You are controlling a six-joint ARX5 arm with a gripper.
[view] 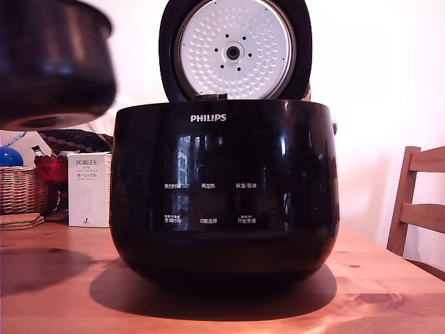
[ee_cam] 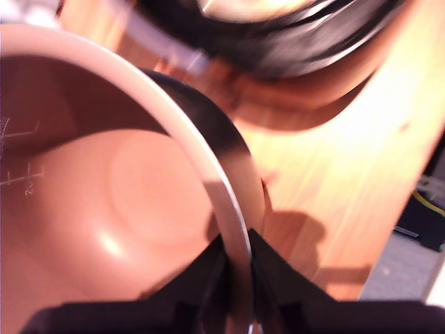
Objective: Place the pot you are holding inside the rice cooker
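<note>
Wood table [view: 389, 278], 1 rice cooker [view: 222, 195] lid up, 1 pot [ee_cam: 104, 195] in tool [ee_cam: 236, 271]

You are looking across a knotty pine table [view: 389, 285], its warm boards lit brightly. At the exterior view's left, a white PORLEX box [view: 89, 189] stands upright near the back edge. Beside it sits a wicker basket [view: 21, 189] holding a blue ball [view: 10, 156], with a red faceted object [view: 50, 169] between basket and box. At the exterior view's right, a wooden chair [view: 419, 202] stands against the pale wall [view: 375, 69].
</note>
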